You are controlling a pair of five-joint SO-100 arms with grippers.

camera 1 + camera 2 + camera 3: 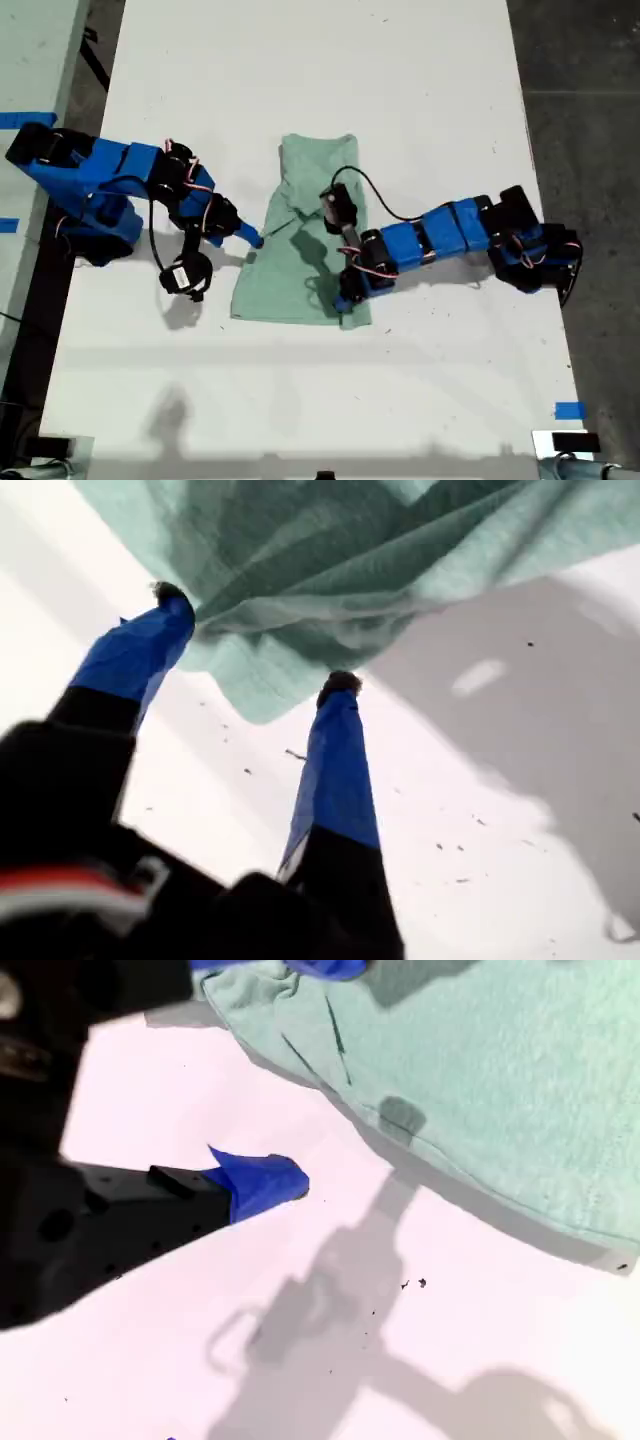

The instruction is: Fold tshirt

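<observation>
One tshirt (pixel 305 235) lies mid-table (pixel 300 60), partly folded, with two arms at it. My first gripper (pixel 345 300) is spread wide at its rumpled corner. Only the second wrist view shows my second gripper (pixel 310 1072) unclenched, one finger (pixel 262 1182) on bare table.

An arm (pixel 420 245) hides part of the tshirt (pixel 300 270), and my second gripper's (pixel 300 1070) upper finger is cut off.
</observation>
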